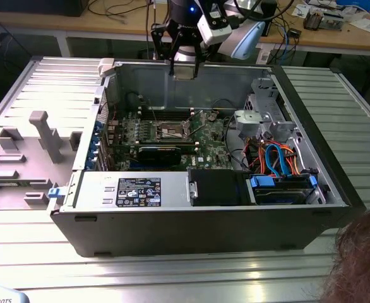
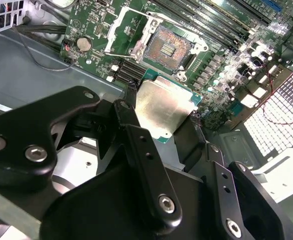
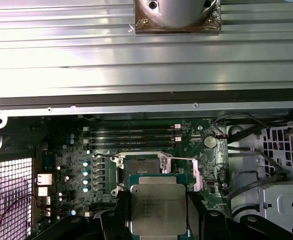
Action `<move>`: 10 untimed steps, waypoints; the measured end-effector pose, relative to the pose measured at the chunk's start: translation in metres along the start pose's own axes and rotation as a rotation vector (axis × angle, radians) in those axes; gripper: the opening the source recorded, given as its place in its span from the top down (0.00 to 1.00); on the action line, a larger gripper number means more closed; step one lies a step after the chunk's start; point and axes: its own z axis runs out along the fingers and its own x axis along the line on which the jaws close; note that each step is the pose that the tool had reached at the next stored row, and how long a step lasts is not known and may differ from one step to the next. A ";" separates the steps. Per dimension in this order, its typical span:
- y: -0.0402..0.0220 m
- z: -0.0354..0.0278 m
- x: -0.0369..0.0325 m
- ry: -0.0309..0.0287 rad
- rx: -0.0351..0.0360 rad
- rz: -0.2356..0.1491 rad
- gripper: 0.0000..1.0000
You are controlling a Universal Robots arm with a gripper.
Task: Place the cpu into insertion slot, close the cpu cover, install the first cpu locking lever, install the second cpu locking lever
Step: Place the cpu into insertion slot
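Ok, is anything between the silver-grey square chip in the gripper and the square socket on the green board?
Nothing visible does. The black gripper holds the small silver-grey square cpu above the open case, and the gold-centred square insertion slot lies uncovered.

The cpu (image 2: 161,102) shows a dull silver-grey top edged in green; the gripper (image 2: 164,111) is black. The insertion slot (image 2: 167,48) has a brownish-gold centre and a silver surround, on a green board (image 2: 99,30). Blue and orange cables (image 1: 274,159) lie in the dark grey case (image 1: 191,230).

Ribbed aluminium table (image 1: 172,278) under bright light, wooden workbench (image 1: 46,26) (cable-strewn) behind it.
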 end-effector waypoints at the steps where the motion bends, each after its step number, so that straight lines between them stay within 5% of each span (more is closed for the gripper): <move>1: 0.0000 0.0002 0.0001 0.0000 0.0000 0.000 0.46; 10: -0.0001 0.0009 0.0011 0.0000 0.0000 0.000 0.46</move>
